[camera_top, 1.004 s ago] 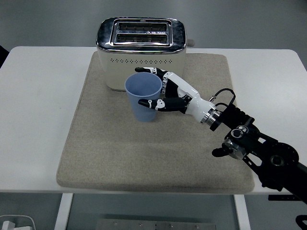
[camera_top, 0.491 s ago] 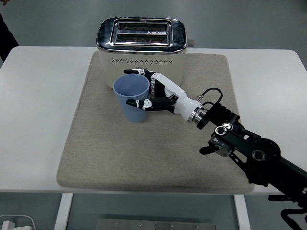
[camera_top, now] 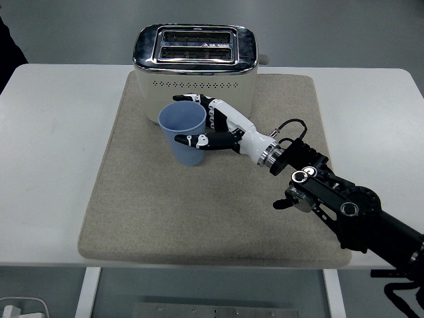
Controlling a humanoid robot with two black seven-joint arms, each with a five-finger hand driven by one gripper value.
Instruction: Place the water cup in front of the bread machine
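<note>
The blue water cup (camera_top: 183,135) stands upright on the beige mat (camera_top: 146,199), just in front of the bread machine (camera_top: 195,71) and a little left of its middle. The cup's open mouth faces up and nothing shows inside it. The right hand (camera_top: 218,129) is wrapped around the cup from the right side: the thumb (camera_top: 199,140) lies across the near face of the cup and the other fingers (camera_top: 196,99) curl round its far side, between cup and bread machine, so the hand is gripping the cup. Whether the cup's base bears fully on the mat cannot be told from this view.

The bread machine is a cream two-slot toaster with a shiny chrome top, standing at the far edge of the mat, with rows of small holes along its near face. No brand name, label or other writing can be read on it, on the cup or on the mat.

The black right arm (camera_top: 344,212) reaches in from the lower right corner, its wrist white with a thin cable looped near it. The mat lies on the white table (camera_top: 46,146). A dark sliver of a person (camera_top: 5,50) shows at the upper left edge
</note>
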